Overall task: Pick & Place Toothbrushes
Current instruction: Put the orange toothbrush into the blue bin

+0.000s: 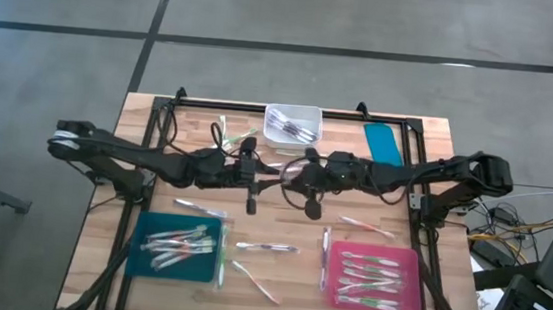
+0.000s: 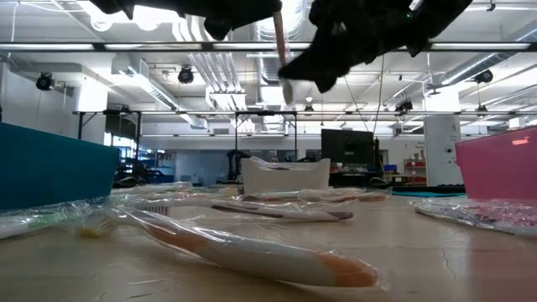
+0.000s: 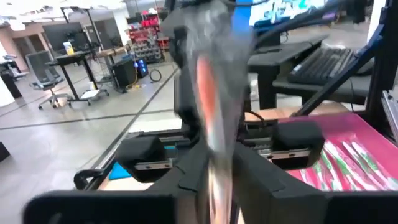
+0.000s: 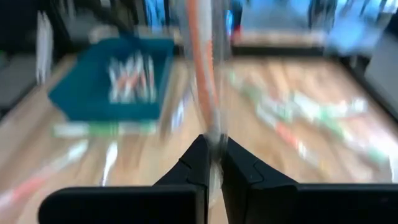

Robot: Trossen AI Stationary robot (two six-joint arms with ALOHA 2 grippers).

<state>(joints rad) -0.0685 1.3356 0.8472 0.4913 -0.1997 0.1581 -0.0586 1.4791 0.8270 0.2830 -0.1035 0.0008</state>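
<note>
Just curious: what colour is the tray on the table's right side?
Pink tray, holding green-accented toothbrushes; clearest in the high view.

no readable text, labels, brand names or numbers anywhere, bright blue screen glow in the left wrist view too blurred to make out, wrapped toothbrushes [image 1: 266, 247] carry no legible print

teal tray [image 1: 142, 256], pink tray [image 1: 410, 262], white bin [image 1: 293, 112].

Held toothbrush [image 3: 211, 118] motion-blurred, teal tray [image 2: 50, 176] cut off
</note>
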